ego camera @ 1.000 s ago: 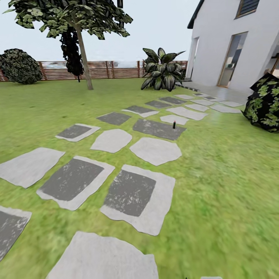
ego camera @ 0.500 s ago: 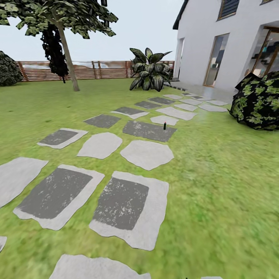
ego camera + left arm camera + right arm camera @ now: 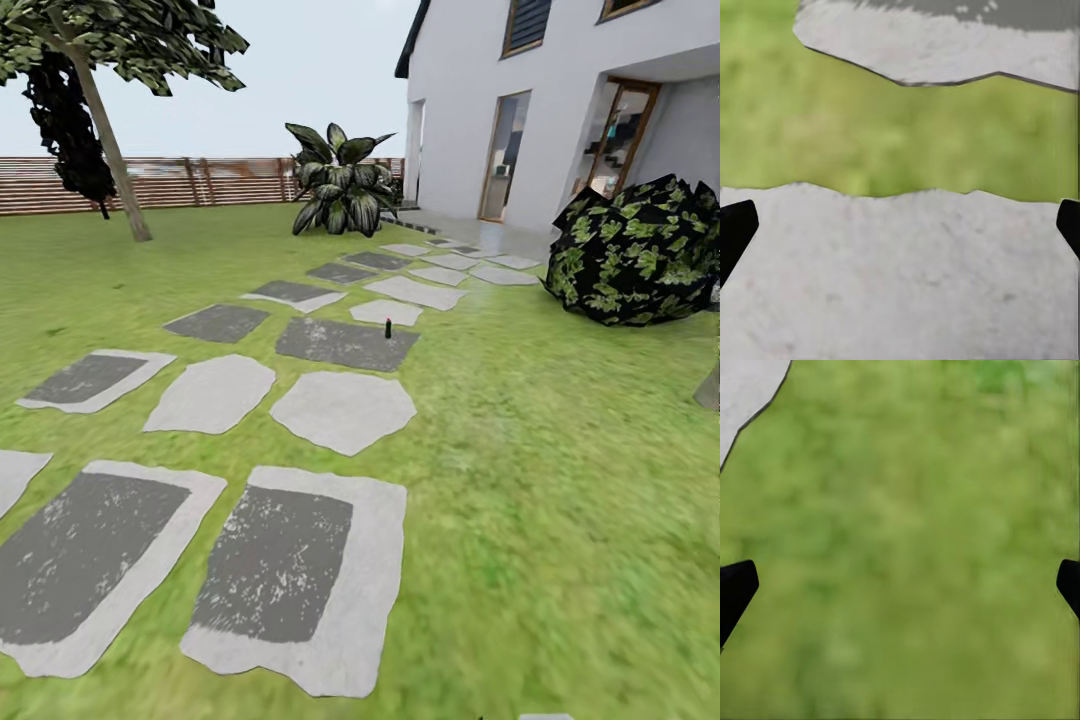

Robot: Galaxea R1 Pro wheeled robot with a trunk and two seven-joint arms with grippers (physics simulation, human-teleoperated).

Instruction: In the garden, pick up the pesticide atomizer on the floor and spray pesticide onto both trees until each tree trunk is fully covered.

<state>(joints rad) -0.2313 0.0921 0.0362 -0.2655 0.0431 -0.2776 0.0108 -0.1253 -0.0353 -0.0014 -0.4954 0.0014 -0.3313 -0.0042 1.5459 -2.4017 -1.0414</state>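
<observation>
Dark pesticide atomizer (image 3: 388, 328): upright on a grey slab (image 3: 345, 343), well ahead of both hands. Left gripper (image 3: 900, 225) and right gripper (image 3: 900, 585): fingers spread wide, empty, hanging groundward, presumably for travel.

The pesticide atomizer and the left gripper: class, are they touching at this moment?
Apart. The head view shows the pesticide atomizer standing far ahead among the stepping slabs; the left gripper has only paving and grass between its open fingers.

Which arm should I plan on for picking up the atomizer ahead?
Neither has a clear edge yet: the atomizer stands far ahead on a dark slab, near centre. Both sets of jaws are open.
</observation>
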